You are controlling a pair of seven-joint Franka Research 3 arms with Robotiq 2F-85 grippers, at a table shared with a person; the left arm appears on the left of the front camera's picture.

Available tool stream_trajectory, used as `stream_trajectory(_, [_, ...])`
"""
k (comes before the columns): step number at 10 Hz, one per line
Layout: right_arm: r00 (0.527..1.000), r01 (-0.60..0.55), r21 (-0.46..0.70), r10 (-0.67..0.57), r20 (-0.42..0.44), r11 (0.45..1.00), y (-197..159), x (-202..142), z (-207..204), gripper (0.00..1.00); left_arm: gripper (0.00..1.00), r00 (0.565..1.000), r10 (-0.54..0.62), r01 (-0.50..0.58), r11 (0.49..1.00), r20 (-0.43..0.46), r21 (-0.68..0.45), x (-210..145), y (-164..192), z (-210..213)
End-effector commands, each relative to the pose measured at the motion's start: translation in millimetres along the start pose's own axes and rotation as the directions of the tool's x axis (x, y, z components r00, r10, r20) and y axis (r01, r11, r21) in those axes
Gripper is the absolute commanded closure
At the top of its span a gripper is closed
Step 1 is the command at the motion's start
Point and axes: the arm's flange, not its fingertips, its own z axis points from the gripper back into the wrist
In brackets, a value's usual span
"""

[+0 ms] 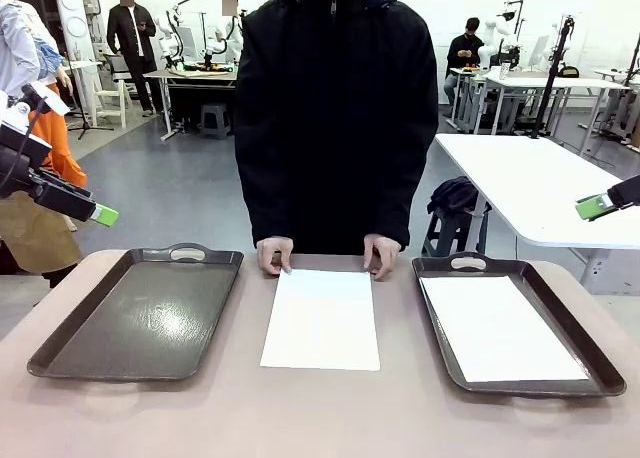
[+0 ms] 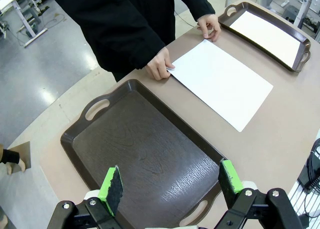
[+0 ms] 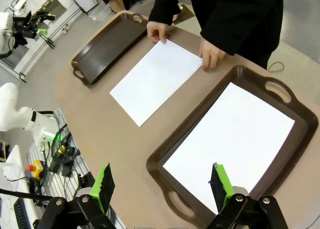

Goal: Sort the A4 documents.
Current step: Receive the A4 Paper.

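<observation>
Left gripper (image 2: 171, 183) and right gripper (image 3: 162, 185) wide open, empty. Right tray (image 1: 540, 388) holds one A4 sheet (image 1: 500, 328); left tray (image 1: 140, 318) floor bare. Second A4 sheet (image 1: 322, 318) on table (image 1: 300, 418) between trays, person's hands (image 1: 275, 254) on its far edge.

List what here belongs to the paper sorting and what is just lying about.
Job: middle A4 sheet; second A4 sheet, inside right tray; left tray.
Lying about: black bag; white table behind.
</observation>
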Motion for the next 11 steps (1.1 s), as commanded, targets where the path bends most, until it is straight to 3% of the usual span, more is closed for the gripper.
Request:
stream_trajectory(1, [1.0, -0.004, 0.011, 0.003, 0.009, 1.0, -1.0, 0.9, -1.9, 0.0, 0.0, 1.0, 0.001, -0.001, 1.0, 0.003, -0.002, -0.9, 1.1, -0.5])
stream_trajectory(11, [1.0, -0.004, 0.011, 0.003, 0.009, 1.0, -1.0, 0.9, -1.9, 0.0, 0.0, 1.0, 0.001, -0.001, 1.0, 0.003, -0.002, -0.9, 1.1, -0.5])
